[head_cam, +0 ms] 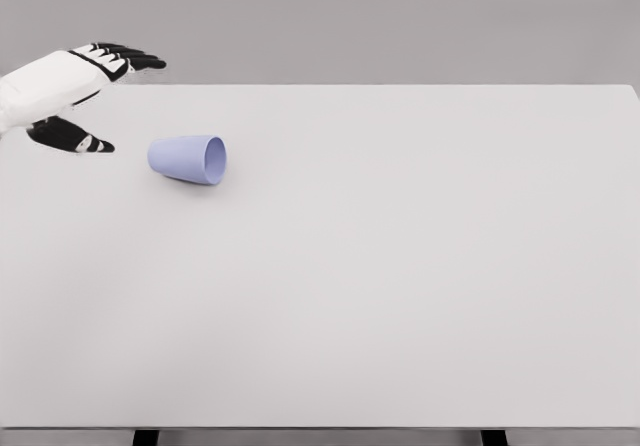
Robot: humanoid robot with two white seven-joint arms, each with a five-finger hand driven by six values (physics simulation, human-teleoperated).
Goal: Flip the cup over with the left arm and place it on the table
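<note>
White table (400, 296) bears one lavender cup (187, 158) on its side; left hand (75, 91) spread nearby.

We see a pale lavender tapered cup (187, 158) that looks like smooth matt plastic, its wall evenly shaded with no bright glint. The wide light grey table (400, 286) under it has a flat, matt, uniform top with no grain or texture we can make out. The left hand (75, 91) has a white hard shell, smooth like moulded plastic with a faint sheen, and black fingers (135, 61) that look duller, perhaps rubbery.
</note>
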